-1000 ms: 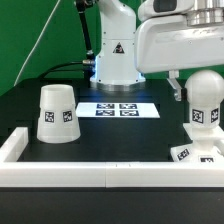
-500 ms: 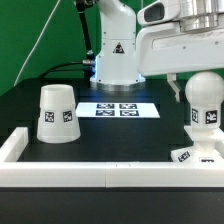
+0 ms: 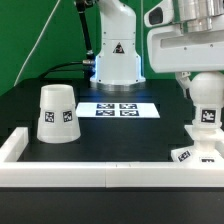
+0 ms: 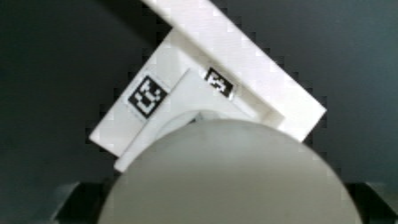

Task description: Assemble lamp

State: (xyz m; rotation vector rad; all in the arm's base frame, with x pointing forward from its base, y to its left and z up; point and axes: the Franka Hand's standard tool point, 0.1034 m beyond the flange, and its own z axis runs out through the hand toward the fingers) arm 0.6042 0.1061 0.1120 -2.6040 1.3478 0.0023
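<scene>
Right now the gripper (image 3: 203, 88) has its jaws closed on the bulb (image 3: 207, 112), held upright at the exterior view's right, directly over the base (image 3: 193, 153); whether they touch, I can't tell. Well apart, at the left, the shade (image 3: 57, 112) stands narrow end up on the table (image 3: 120, 135), near the marker board (image 3: 120, 108).

Three lamp parts: one shade (image 3: 56, 112) on the exterior view's left of the marker board (image 3: 120, 109), and one bulb (image 3: 207, 98) and one base (image 3: 190, 155) on its right. Two tags face the camera on the shade and one on the bulb; the wrist view shows two on the base. One rail border (image 3: 100, 176) runs nearer the camera than the marker board
</scene>
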